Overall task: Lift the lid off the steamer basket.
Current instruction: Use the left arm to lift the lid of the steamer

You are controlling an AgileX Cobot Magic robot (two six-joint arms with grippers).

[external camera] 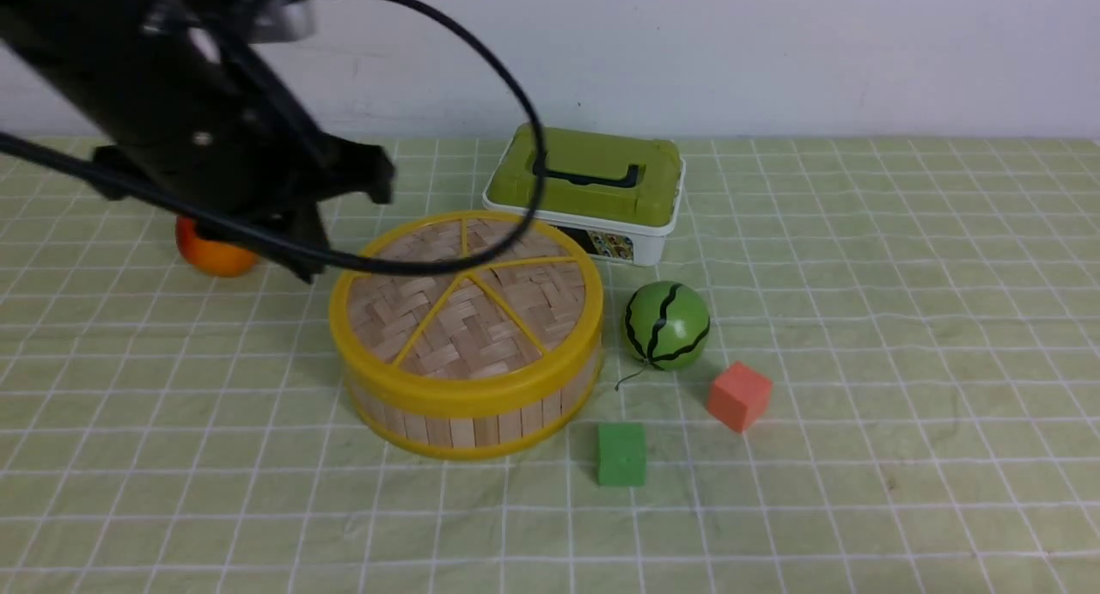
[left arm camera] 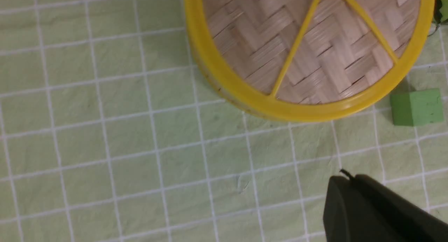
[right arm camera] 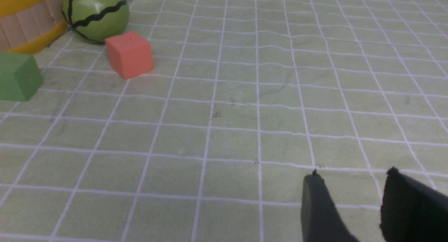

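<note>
The lid (external camera: pixel 468 297), woven bamboo with a yellow rim and spokes, sits closed on the steamer basket (external camera: pixel 481 422) at the table's middle. My left arm (external camera: pixel 223 147) hangs above the table, left of and behind the basket, and its black cable crosses in front of the lid. In the left wrist view the left gripper (left arm camera: pixel 344 177) is shut and empty over bare cloth, apart from the lid (left arm camera: pixel 315 53). My right gripper (right arm camera: pixel 353 173) is open and empty low over the cloth, far from the basket (right arm camera: pixel 24 28). It is out of the front view.
A white box with an olive-green lid (external camera: pixel 589 190) stands behind the basket. A green watermelon ball (external camera: pixel 666 326), a red cube (external camera: pixel 739 394) and a green cube (external camera: pixel 621 454) lie right of and in front of it. An orange fruit (external camera: pixel 215 254) lies under the left arm.
</note>
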